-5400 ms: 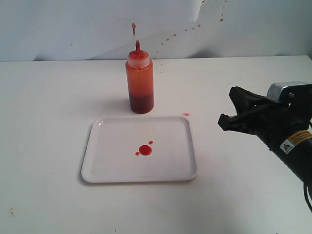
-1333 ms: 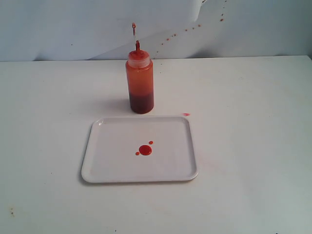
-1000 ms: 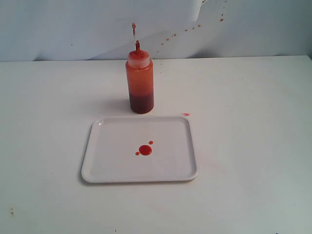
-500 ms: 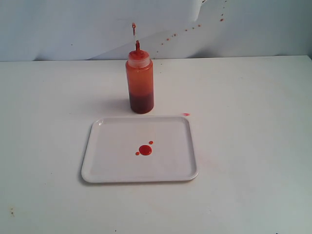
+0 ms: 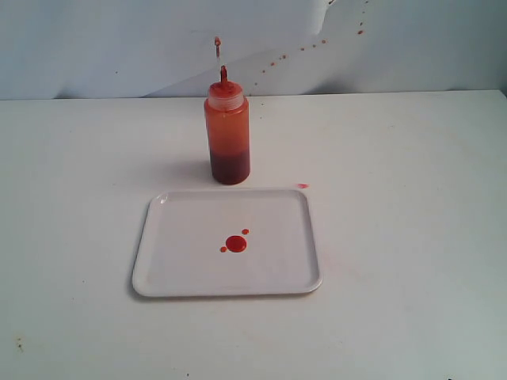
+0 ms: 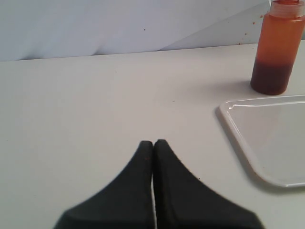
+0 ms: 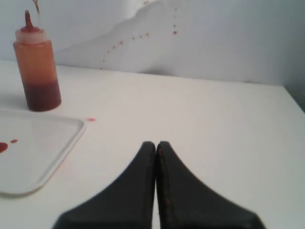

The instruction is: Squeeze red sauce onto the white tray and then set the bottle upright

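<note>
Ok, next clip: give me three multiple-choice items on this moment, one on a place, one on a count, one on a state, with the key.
1. Where is the bottle relative to the white tray?
A) standing on the tray
B) standing on the table beyond the tray's far edge
C) lying beside the tray

2. How many small drops sit beside the round blob of red sauce?
A) none
B) five
C) two

3. How do the left gripper and right gripper stand?
A) both shut and empty
B) both open
C) right shut on the bottle

Key:
1 B: the exterior view shows it upright on the table, apart from the tray.
2 C: one drop lies on each side of the blob.
3 A: each wrist view shows the jaws closed together with nothing between them.
</note>
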Action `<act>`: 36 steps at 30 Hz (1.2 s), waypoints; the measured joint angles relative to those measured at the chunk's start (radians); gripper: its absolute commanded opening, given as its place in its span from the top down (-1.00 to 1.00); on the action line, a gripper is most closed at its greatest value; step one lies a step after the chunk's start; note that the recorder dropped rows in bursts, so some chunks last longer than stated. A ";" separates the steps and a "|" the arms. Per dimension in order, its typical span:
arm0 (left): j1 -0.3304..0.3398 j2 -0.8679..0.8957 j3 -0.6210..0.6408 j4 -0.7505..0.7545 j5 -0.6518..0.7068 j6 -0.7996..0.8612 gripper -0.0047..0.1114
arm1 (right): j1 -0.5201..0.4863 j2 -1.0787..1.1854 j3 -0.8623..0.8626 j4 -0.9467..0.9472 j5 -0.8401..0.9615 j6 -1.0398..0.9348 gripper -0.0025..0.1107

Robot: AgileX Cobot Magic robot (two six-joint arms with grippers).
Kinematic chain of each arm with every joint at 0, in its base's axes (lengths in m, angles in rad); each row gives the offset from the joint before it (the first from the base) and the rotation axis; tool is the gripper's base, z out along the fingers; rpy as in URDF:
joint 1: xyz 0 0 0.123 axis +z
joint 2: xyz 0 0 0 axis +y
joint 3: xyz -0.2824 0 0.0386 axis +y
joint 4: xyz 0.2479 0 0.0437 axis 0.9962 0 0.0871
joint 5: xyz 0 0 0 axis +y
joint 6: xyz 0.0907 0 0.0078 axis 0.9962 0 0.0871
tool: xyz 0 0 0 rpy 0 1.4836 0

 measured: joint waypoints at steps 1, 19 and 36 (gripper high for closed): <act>0.000 0.000 0.000 0.000 0.000 0.000 0.92 | 0.000 0.000 0.000 -0.008 0.024 0.019 0.96; 0.000 0.000 0.000 0.000 0.000 0.000 0.92 | 0.000 0.000 0.000 -0.033 0.068 0.123 0.96; 0.000 0.000 0.000 0.000 0.000 0.000 0.92 | -0.060 0.000 0.000 -0.039 0.081 0.123 0.96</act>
